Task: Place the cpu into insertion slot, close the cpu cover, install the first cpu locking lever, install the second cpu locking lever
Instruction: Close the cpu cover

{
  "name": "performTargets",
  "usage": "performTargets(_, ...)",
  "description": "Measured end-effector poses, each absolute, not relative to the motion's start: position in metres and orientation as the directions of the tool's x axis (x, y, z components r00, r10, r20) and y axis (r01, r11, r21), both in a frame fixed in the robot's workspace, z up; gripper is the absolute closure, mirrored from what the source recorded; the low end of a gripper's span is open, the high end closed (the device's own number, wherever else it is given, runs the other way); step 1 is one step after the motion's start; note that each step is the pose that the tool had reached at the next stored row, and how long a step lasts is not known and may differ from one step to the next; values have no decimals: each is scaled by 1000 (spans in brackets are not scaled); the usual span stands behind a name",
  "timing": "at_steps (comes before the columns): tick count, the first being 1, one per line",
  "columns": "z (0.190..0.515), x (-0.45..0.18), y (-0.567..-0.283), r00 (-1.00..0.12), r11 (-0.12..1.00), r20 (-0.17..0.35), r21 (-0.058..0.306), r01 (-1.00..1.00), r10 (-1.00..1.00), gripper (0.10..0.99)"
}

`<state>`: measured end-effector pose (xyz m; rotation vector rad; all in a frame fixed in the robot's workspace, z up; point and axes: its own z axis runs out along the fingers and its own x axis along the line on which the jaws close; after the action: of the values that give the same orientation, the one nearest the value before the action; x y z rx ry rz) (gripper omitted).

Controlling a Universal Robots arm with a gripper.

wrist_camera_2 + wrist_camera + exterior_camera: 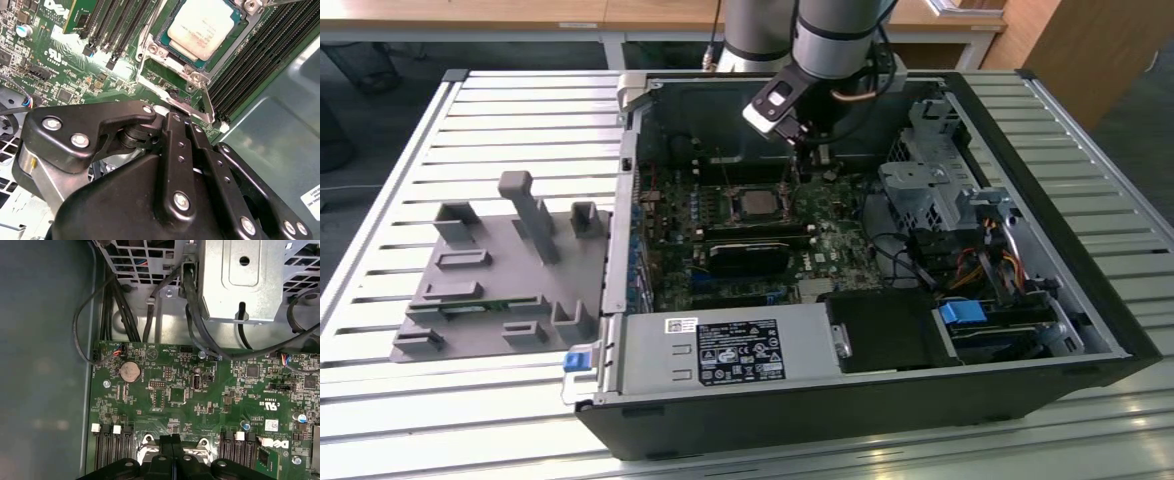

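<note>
Silver-grey cpu (204, 29) lies seated in the insertion slot (231, 39). I see the gripper (181, 119) fingers clenched together, tips against what I take for the cpu cover (192, 109). I advise slow, square pressure.

Cpu (202, 27): small flat square chip, dull silver-grey top, lying level and seated in the insertion slot (161, 39). Slot: dark square socket with a silvery rim and screw heads at the corners, set in the green board, about mid-board in the exterior view (754, 204). Cpu cover (205, 102): thin silvery frame, apparently swung off the chip, green board visible through its opening.
</note>
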<state>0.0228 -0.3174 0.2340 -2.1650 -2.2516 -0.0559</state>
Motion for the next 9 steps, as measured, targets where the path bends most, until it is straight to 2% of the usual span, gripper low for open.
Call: performTargets(9,231,20,-317,-39,39,37,14,999,999,980)
